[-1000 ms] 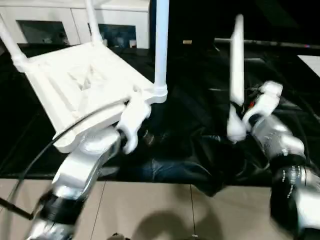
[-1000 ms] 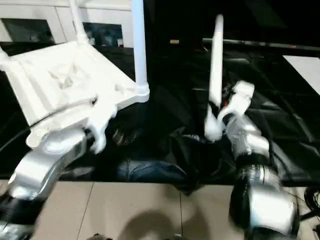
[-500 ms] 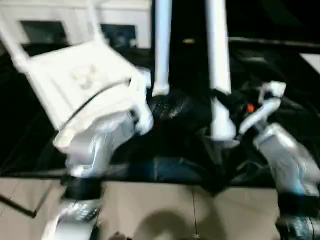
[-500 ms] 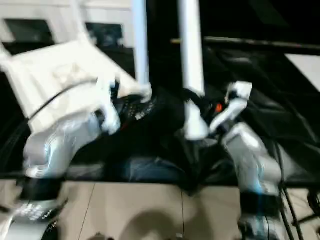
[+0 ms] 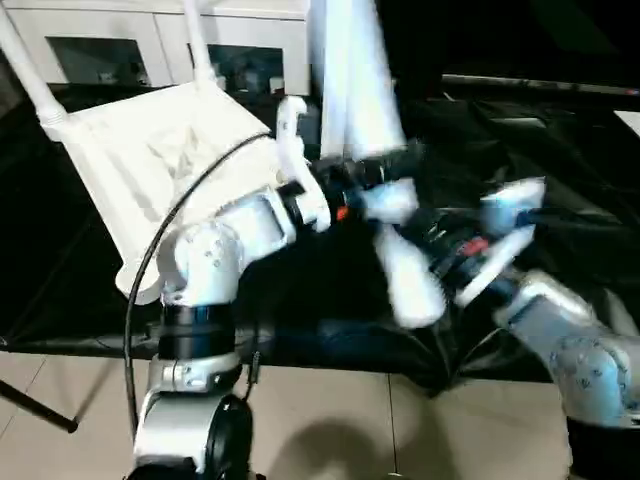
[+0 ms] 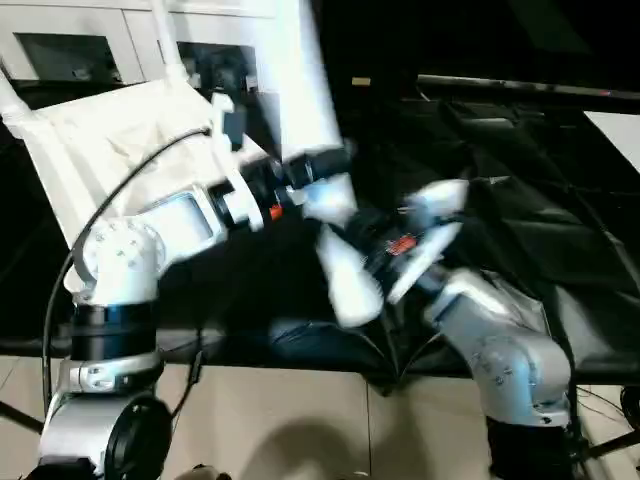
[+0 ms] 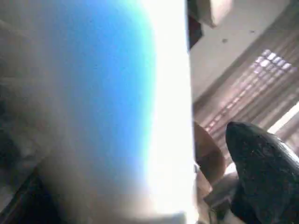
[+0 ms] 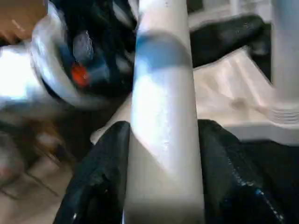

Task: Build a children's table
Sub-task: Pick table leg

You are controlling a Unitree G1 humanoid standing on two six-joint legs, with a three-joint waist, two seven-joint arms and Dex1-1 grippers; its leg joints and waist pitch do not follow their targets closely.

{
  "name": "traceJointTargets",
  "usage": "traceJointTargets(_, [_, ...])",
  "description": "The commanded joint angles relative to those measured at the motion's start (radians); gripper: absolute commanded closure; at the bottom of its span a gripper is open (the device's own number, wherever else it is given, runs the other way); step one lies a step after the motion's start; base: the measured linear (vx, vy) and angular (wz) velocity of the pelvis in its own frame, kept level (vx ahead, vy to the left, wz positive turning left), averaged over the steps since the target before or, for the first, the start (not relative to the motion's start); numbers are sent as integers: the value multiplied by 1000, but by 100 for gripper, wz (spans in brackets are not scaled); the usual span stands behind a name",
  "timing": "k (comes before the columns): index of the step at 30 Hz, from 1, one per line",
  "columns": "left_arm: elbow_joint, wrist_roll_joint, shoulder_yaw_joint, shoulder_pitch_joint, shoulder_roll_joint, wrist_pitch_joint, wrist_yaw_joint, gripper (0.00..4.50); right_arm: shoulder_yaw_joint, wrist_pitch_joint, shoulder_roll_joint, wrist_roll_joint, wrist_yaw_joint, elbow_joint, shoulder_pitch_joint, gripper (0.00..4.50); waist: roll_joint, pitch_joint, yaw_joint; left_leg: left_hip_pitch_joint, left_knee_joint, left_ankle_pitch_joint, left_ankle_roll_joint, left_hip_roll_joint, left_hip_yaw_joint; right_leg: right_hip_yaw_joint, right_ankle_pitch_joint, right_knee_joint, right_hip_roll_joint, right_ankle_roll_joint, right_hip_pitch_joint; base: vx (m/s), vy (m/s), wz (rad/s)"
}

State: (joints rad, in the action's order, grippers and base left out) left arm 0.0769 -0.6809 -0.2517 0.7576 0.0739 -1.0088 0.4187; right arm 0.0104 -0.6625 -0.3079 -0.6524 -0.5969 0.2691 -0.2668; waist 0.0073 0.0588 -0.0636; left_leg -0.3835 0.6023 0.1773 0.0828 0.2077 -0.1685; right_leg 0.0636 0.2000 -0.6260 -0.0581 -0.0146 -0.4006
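The white tabletop (image 5: 165,165) lies upside down and tilted on the black-draped counter (image 5: 560,150), on my left side, ribbed underside facing up. Legs counted: three seated in corner sockets, namely one at the far left corner (image 5: 25,65), one at the far corner (image 5: 197,45), and one at the near right corner (image 5: 335,70), which rises out of the top of the head view. A fourth, loose leg (image 8: 163,121) is clamped between the two black fingers (image 8: 100,177) of my right tool (image 8: 164,186), which is closed on it about half-way; in the head view this leg (image 5: 405,265) is motion-blurred and slants across the middle, between my two arms. My left tool (image 5: 355,180) stands wide, with the seated near leg beside it; the left wrist view shows one black finger (image 7: 264,172) apart from a bright white tube (image 7: 154,107), and I cannot tell whether anything touches. Obstructions: a black cable (image 5: 175,225) arcs over my left forearm and across the tabletop. Beyond the counter stands a white cabinet (image 5: 150,40) with glass doors. No legible labels or writing.
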Motion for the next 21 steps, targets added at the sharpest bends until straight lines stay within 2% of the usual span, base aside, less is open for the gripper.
traceJointTargets(1, [5, -8, -22, 6, 9, -15, -52, 0, -63, 36, 1, 123, 64, -23, -17, 268, -5, -71, -5, 7, -55, 100, -34, 5, -1, -43, 142, 90, -60, -165, 64, 0, 0, 0])
traceJointTargets(2, [5, -8, -22, 6, 9, -15, -53, 0, -64, 37, 1, 125, 66, -24, -17, 268, -7, -72, -4, 8, -55, 100, -30, 6, 0, -44, 155, 89, -60, -160, 62, 0, 0, 0])
traceJointTargets(3, [2, -7, -24, 5, 8, -19, -58, 0, -75, 51, 8, 160, 100, -38, -26, 268, -5, -72, -4, 8, -56, 98, -28, 8, 1, -44, 158, 89, -61, -156, 61, 0, 0, 0])
traceJointTargets(4, [-12, 0, -51, 6, 18, -26, -110, 17, -133, 99, 11, 272, 165, -69, -47, 268, -14, -72, -1, 8, -56, 101, -29, 9, 0, -43, 154, 89, -59, -155, 61, 0, 0, 0])
traceJointTargets(5, [-12, 0, -51, 6, 18, -26, -110, 34, -133, 99, 11, 273, 165, -69, -47, 268, -12, -71, 2, 5, -57, 96, -21, 8, 2, -42, 153, 85, -60, -156, 62, 0, 0, 0])
traceJointTargets(6, [-18, 3, -64, 8, 23, -28, -142, 34, -154, 107, 12, 303, 189, -77, -56, 268, -10, -71, 1, 7, -57, 98, -23, 7, 1, -43, 156, 87, -60, -155, 61, 0, 0, 0])
traceJointTargets(7, [-30, 22, -55, 6, 16, -29, -170, 34, -179, 127, 20, 342, 228, -86, -70, 268, -14, -71, 1, 6, -56, 90, -24, 9, 1, -45, 133, 82, -60, -154, 61, 0, 0, 0])
traceJointTargets(8, [-31, 24, -53, 6, 14, -29, -174, 40, -183, 130, 21, 349, 234, -88, -72, 268, -11, -72, -1, 8, -57, 88, -23, 10, 1, -45, 129, 81, -60, -152, 59, 0, 0, 0])
traceJointTargets(9, [-30, 29, -56, 5, 18, -26, -194, 69, -196, 136, 25, 363, 247, -92, -78, 268, -16, -73, 0, 10, -55, 85, -28, 9, -1, -46, 112, 81, -58, -152, 59, 0, 0, 0])
traceJointTargets(10, [-24, 39, -58, 3, 22, -18, -222, 78, -218, 148, 34, 390, 256, -99, -87, 268, -18, -73, -2, 8, -55, 79, -27, 9, 0, -46, 99, 77, -58, -154, 61, 0, 0, 0])
traceJointTargets(11, [-23, 41, -57, 3, 22, -16, -224, 79, -220, 150, 35, 393, 256, -100, -88, 268, -14, -73, -2, 7, -56, 75, -29, 8, 0, -45, 83, 76, -58, -155, 61, 0, 0, 0])
traceJointTargets(12, [-15, 54, -58, 1, 24, -4, -244, 79, -228, 156, 43, 409, 260, -105, -94, 268, -17, -73, -1, 6, -55, 76, -33, 9, -1, -46, 69, 76, -58, -153, 62, 0, 0, 0])
traceJointTargets(14, [7, 86, -65, 2, 26, 28, -287, 112, -232, 166, 60, 429, 278, -113, -106, 268, -17, -74, -1, 5, -55, 72, -40, 7, 0, -46, 60, 75, -59, -152, 64, 0, 0, 0])
traceJointTargets(15, [10, 88, -68, 3, 27, 31, -292, 112, -233, 167, 62, 432, 281, -114, -107, 268, -26, -73, -1, 5, -55, 73, -42, 7, -1, -46, 65, 74, -60, -148, 65, 0, 0, 0])
traceJointTargets(17, [20, 90, -83, 10, 32, 49, -318, 130, -247, 186, 71, 457, 285, -128, -114, 269, -23, -72, -1, 5, -54, 74, -41, 7, -2, -46, 75, 76, -60, -146, 63, 0, 0, 0])
traceJointTargets(21, [16, 69, -92, 16, 35, 55, -331, 166, -268, 209, 77, 471, 280, -139, -123, 269, -26, -72, 0, 6, -54, 74, -41, 8, -2, -47, 60, 73, -60, -142, 63, 0, 0, 0])
